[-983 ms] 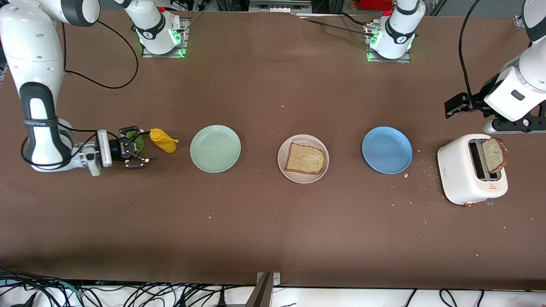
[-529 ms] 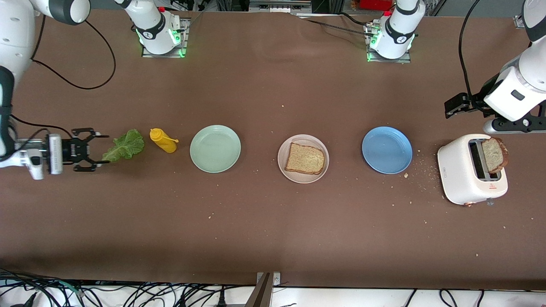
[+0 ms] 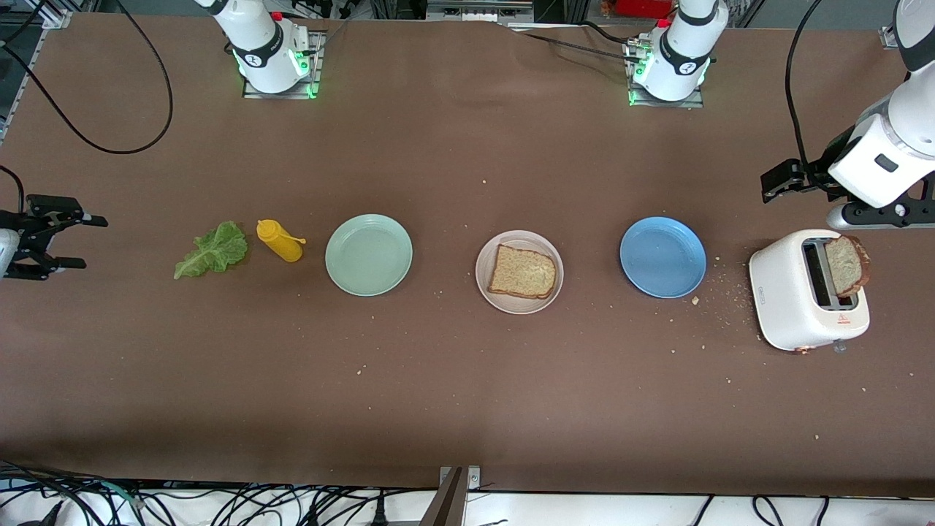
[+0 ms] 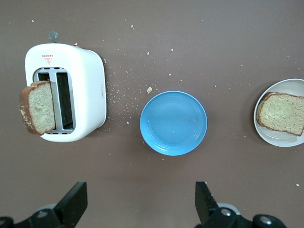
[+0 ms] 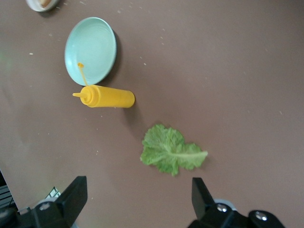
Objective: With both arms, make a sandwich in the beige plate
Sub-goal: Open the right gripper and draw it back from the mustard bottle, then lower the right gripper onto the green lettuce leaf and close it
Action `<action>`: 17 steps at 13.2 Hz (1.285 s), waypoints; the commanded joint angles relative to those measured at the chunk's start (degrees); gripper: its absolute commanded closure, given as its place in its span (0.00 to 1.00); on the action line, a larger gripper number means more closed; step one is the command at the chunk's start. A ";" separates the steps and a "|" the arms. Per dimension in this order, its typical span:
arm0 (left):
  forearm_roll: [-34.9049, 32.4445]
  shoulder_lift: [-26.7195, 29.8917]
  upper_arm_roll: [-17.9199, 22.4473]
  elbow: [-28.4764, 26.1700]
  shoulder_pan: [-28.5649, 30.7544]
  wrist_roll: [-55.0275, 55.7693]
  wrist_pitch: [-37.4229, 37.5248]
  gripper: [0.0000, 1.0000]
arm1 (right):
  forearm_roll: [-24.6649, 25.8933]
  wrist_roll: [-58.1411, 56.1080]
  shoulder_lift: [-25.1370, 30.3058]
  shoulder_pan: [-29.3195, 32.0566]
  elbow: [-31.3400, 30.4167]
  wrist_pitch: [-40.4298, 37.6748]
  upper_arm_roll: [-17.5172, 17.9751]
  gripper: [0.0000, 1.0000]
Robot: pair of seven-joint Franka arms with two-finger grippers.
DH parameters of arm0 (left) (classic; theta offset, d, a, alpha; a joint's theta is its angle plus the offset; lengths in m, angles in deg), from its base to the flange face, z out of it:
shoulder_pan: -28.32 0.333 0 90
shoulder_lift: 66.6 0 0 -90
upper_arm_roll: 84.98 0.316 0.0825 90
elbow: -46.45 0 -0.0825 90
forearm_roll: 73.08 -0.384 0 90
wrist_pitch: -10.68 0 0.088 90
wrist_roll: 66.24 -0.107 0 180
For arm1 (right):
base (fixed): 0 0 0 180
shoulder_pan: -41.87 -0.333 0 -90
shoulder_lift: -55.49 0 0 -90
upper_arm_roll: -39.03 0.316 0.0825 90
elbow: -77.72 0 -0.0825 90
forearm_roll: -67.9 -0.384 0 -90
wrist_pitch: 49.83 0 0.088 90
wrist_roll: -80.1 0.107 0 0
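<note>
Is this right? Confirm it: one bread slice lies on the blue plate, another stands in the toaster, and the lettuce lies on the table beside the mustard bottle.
Not quite. The front view shows the bread slice on the beige plate; the blue plate holds nothing. Another slice does stand in the toaster, and the lettuce lies beside the mustard bottle.

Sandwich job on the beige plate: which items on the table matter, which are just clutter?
Belongs to the job:
- beige plate
- bread slice on that plate
- second slice standing in the toaster
- lettuce leaf
- left gripper and right gripper, both open and empty

Just lying about:
- mint green plate
- blue plate
- yellow squeeze bottle
- crumbs
</note>
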State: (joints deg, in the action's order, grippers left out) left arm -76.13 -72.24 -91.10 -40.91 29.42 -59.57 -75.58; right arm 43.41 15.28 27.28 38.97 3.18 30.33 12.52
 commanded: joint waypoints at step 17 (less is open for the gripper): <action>1.29 -0.25 0.05 0.00 -0.04 0.72 1.89 0.00 | 19.49 33.00 11.69 -16.52 -50.51 55.77 1.28 0.01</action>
State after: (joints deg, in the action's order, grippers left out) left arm -76.13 -72.55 -91.11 -40.95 29.43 -59.57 -74.36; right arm 61.92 46.37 35.39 23.14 -40.94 80.36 13.09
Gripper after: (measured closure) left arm 0.000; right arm 0.009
